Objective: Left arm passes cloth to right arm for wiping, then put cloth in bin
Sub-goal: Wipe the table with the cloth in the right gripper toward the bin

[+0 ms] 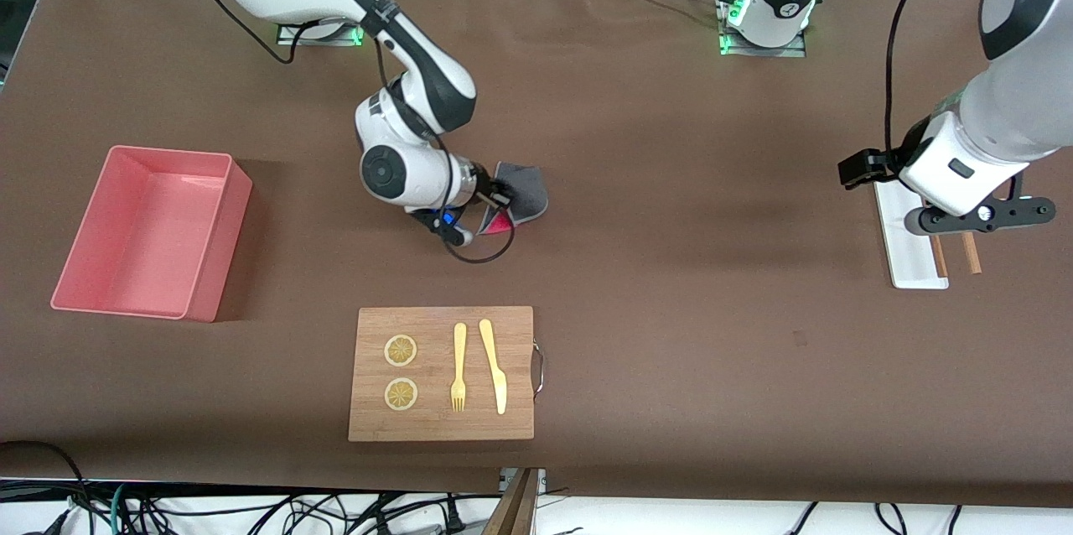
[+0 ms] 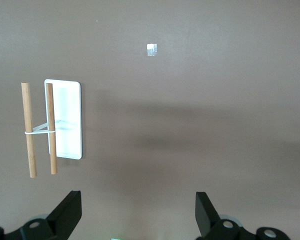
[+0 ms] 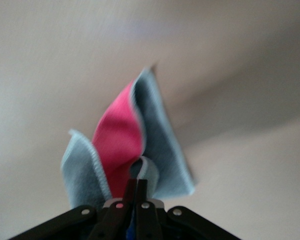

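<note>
The cloth (image 1: 521, 193) is dark grey with a pink face showing at its lower fold. It hangs from my right gripper (image 1: 496, 199) over the middle of the table, beyond the wooden board. In the right wrist view the gripper (image 3: 138, 186) is shut on the cloth (image 3: 155, 135), grey folds on either side of a pink strip. The pink bin (image 1: 151, 231) stands at the right arm's end of the table. My left gripper (image 1: 972, 219) is open and empty over the white tray (image 1: 909, 254); its fingers (image 2: 67, 212) stand wide apart in the left wrist view.
A wooden board (image 1: 442, 373) with two lemon slices, a yellow fork and a knife lies nearer the camera than the cloth. The white tray (image 2: 65, 118) holds two wooden sticks (image 2: 28, 130) tied together at the left arm's end.
</note>
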